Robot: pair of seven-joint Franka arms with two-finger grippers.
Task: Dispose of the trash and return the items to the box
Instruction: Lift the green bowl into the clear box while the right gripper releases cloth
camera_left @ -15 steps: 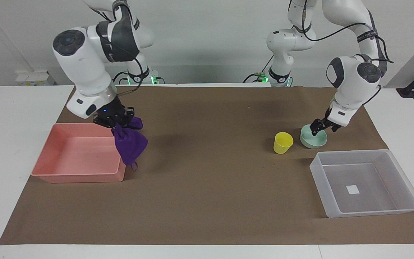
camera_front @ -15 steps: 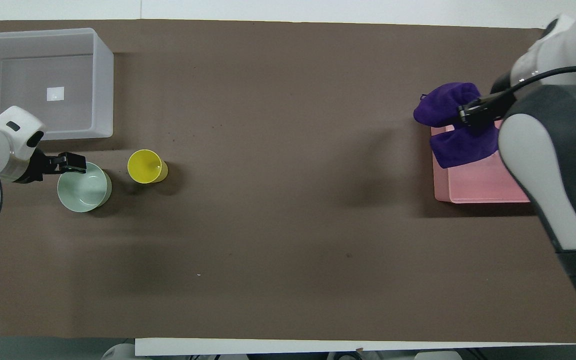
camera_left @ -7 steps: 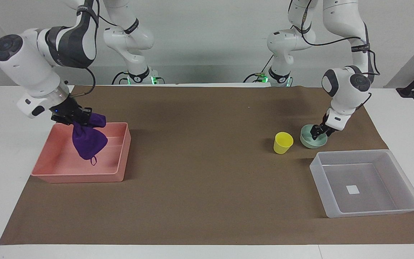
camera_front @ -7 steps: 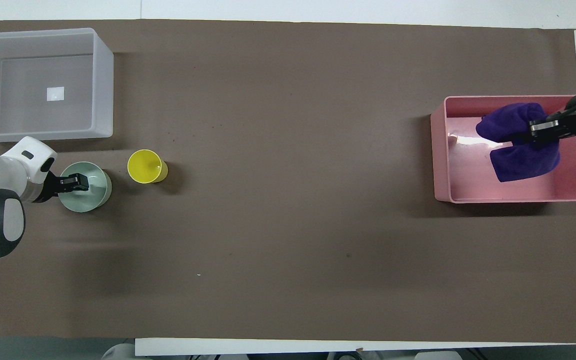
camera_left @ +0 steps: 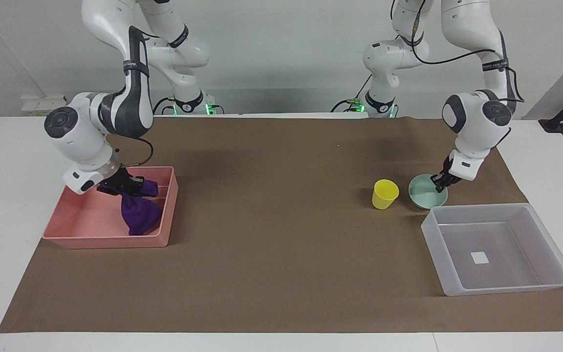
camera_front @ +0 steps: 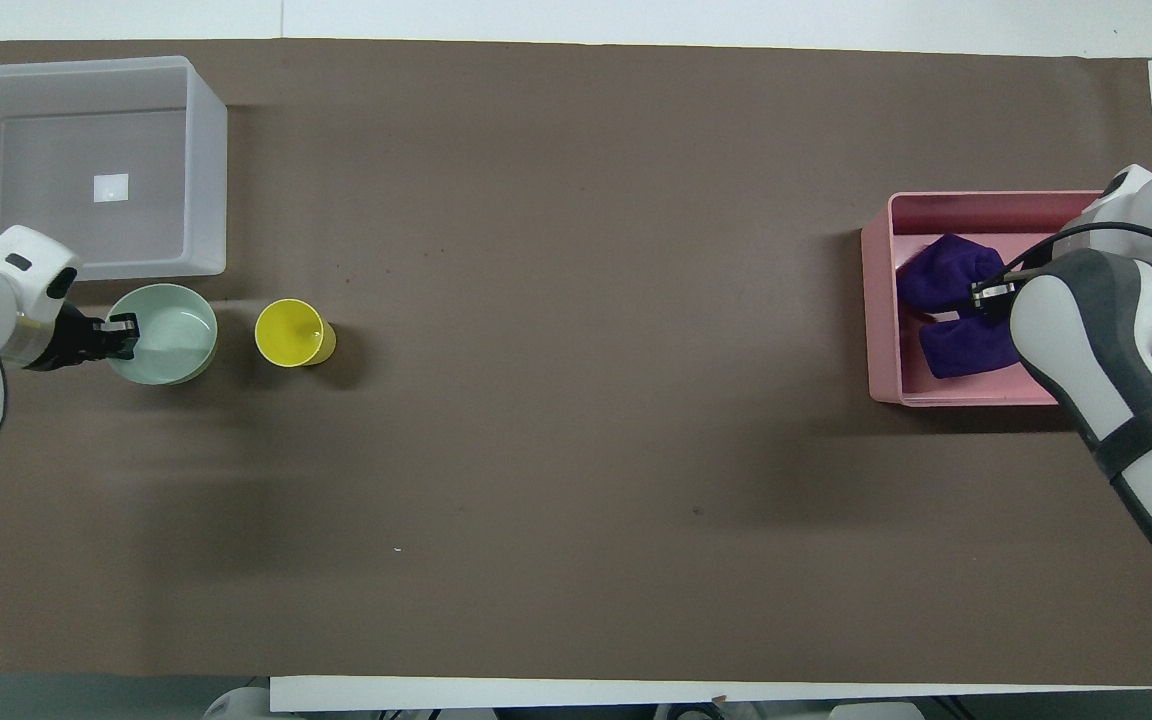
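**Rag in the pink bin, bowl tipped by the tray**

The right claw [camera_left: 130, 188] is inside the pink bin [camera_left: 66, 234], clamped on the top of the purple rag [camera_left: 140, 217]. The rag hangs from it and its lower part rests on the bin floor, at the end of the bin toward the left arm.

Well away from the bin, at the left arm's end of the tabletop [camera_left: 281, 274], the left claw [camera_left: 440, 182] pinches the rim of the green bowl [camera_left: 425, 193]. The bowl is tilted, its lifted edge at the claw. It sits just beside the clear tray [camera_left: 438, 215], on the side nearer the robots. The yellow cup [camera_left: 384, 193] stands upright next to the bowl, toward the bin.
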